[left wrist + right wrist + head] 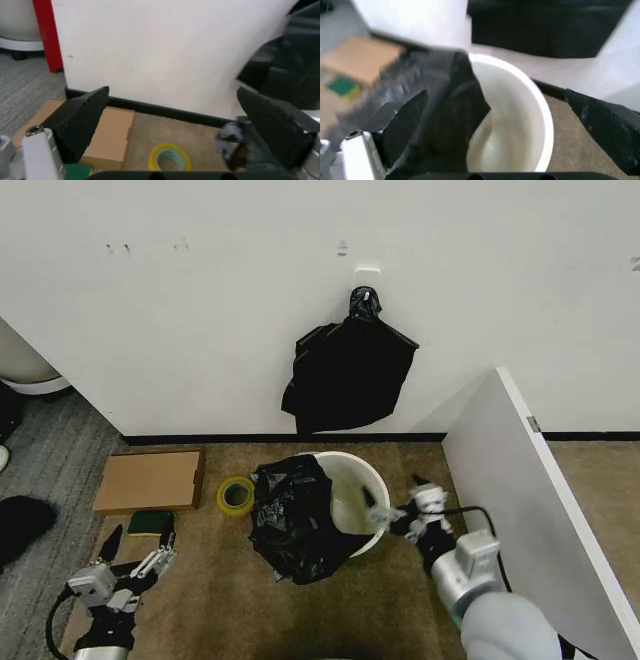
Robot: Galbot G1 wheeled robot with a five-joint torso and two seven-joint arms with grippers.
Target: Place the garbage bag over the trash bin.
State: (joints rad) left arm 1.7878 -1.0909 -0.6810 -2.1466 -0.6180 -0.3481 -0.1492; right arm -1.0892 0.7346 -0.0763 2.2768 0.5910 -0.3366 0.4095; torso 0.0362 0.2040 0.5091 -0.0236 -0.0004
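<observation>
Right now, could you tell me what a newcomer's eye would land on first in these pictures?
The black garbage bag draped over the left side of the white trash bin stands out first, on the brown carpet by the wall. Above it, a knotted black plastic bundle hangs on the white wall. The right gripper is open at the bin's right rim, while the left gripper is moving, open, low on the left, near a cardboard box and a yellow tape roll.
</observation>
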